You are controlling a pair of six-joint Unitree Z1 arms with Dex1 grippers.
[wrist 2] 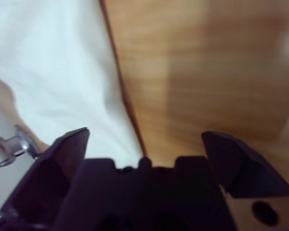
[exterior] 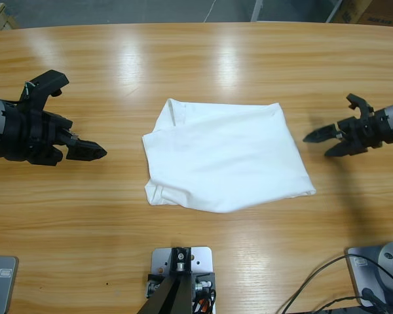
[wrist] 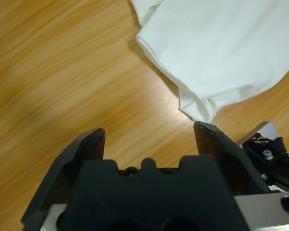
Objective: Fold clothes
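Note:
The clothes are one white T-shirt [exterior: 226,157], lying folded into a rough rectangle in the middle of the wooden table [exterior: 203,59], with a sleeve fold at its upper left corner. My left gripper [exterior: 92,152] hovers to the left of it, a gap of bare wood between them. In the left wrist view that gripper [wrist: 150,131] is open and holds nothing, with the shirt's rolled edge [wrist: 221,48] ahead. My right gripper [exterior: 321,144] sits just off the shirt's right edge, open and holding nothing [wrist 2: 145,134], with the white fabric [wrist 2: 62,72] at the upper left.
Bare wood surrounds the shirt on all sides. The table's far edge runs along the top of the high view, with grey floor beyond. Black cables [exterior: 321,288] lie at the near right corner.

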